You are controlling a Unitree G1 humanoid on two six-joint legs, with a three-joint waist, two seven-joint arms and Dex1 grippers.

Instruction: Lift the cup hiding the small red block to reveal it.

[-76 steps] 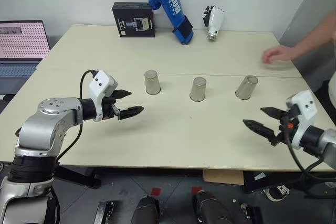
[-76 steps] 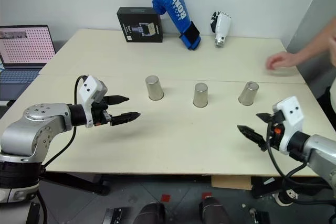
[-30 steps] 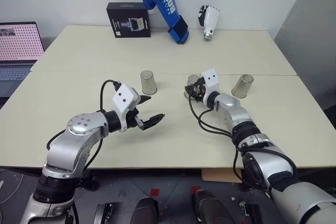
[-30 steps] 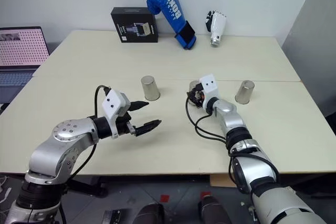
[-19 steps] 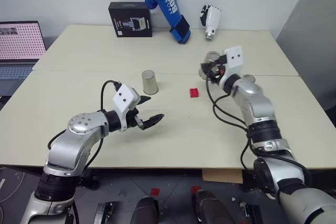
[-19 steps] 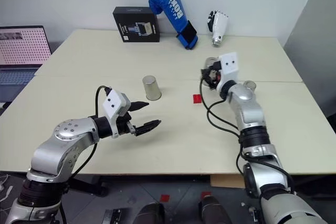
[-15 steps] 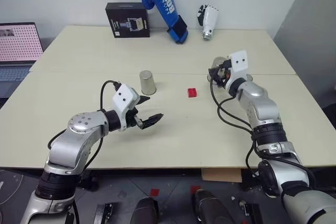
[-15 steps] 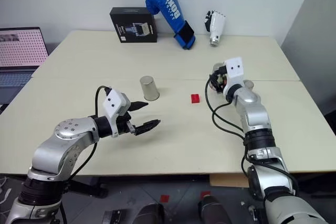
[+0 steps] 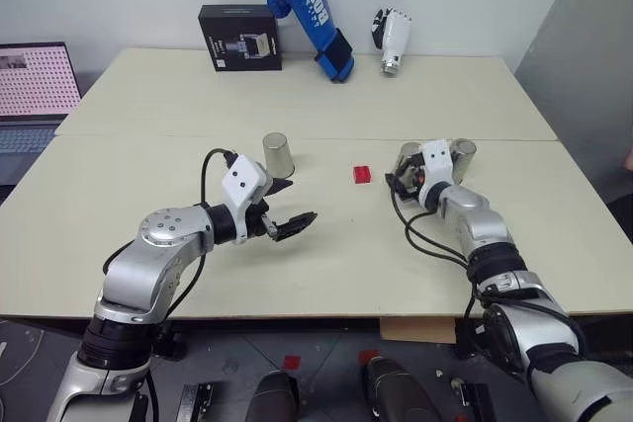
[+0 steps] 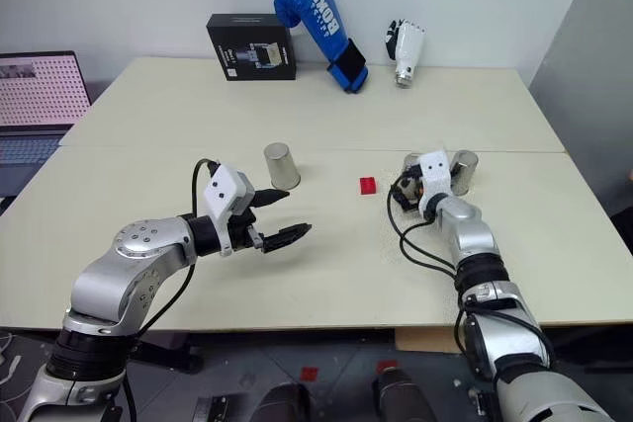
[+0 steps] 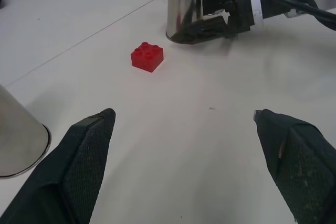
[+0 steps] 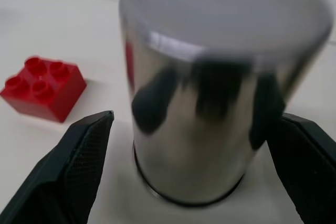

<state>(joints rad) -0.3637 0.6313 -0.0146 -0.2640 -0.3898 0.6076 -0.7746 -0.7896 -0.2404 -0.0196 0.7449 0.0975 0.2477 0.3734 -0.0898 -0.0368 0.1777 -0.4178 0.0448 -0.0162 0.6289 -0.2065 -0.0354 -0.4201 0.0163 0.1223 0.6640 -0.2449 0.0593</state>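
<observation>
- A pale cream table stands against a light wall.
- At the far left edge, a laptop shows a pink screen with a dotted pattern.
- At the back sit a black box, its print too small to read, then a blue boxing glove lettered "BOXING" in white, then a white and black glove.
- The left gripper hovers over the table with its fingers apart, holding nothing.
- A steel cup stands upside down just beyond it.
- The red block lies uncovered on the table, between that cup and the right gripper.
- The right gripper has its fingers spread on either side of a second upside-down cup, not clamping it.
- A third cup stands just right of it.
- The right wrist view shows four studs on the block and the cup resting on the table between the open fingers.
</observation>
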